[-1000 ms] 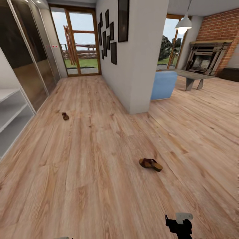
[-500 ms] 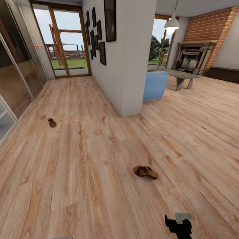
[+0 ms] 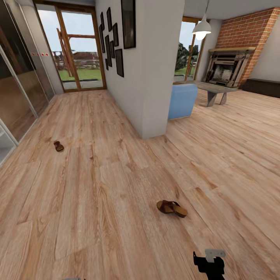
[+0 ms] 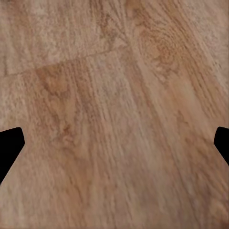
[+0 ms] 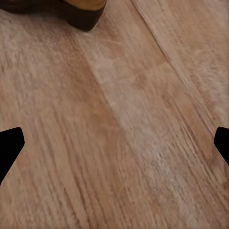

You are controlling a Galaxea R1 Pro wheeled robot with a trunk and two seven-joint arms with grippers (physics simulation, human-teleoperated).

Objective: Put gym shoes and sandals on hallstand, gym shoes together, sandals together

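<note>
Light brown wood-grain plank flooring (image 3: 97, 186) runs through the whole space, down a corridor toward wood-framed glass doors (image 3: 79, 58) that look out on grass and a timber fence under a pale sky. A plain white partition wall (image 3: 155, 66) divides the corridor from a living area; its corridor side carries a cluster of dark-framed pictures (image 3: 112, 46). Along the corridor's other side stand tall, dark, reflective sliding panels (image 3: 17, 81) in pale metal frames. Beyond the partition are a light blue upholstered seat (image 3: 182, 100), a low grey bench-like table (image 3: 212, 90), a red brick wall (image 3: 249, 35) with a dark fireplace (image 3: 227, 70) (wooden mantel above it), and a lit white pendant lamp (image 3: 201, 28).
</note>
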